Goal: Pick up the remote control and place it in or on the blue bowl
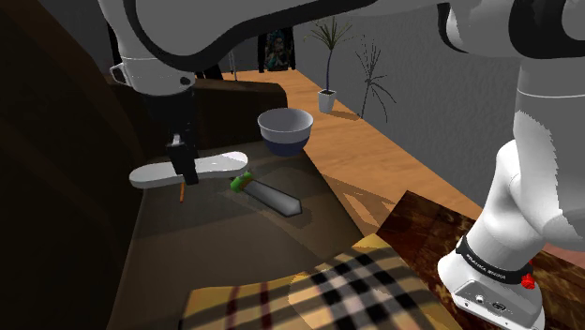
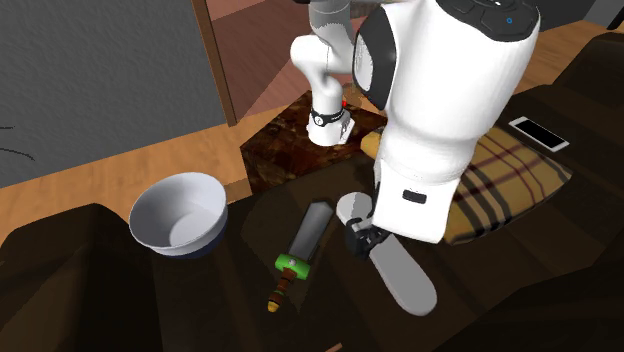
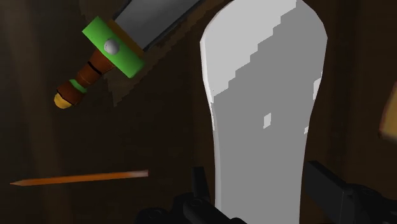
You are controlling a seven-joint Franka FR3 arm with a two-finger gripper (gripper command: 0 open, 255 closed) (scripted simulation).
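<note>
1. Currently, the remote [image 3: 267, 95] is seen held up above the dark surface, beside a toy sword [image 3: 121, 44] and a pencil [image 3: 83, 178], well apart from the bowl [image 1: 285, 129].
2. The gripper [image 3: 257, 181] is closed on the sides of the remote. The remote is gripped between the fingers and lifted.
3. The remote is judged light, stiff and smooth-sided. It is best clasped across its narrow width, near the middle, lest it tip.
4. The part of the remote under the hand is cut off in the wrist view, and no buttons can be made out.
</note>
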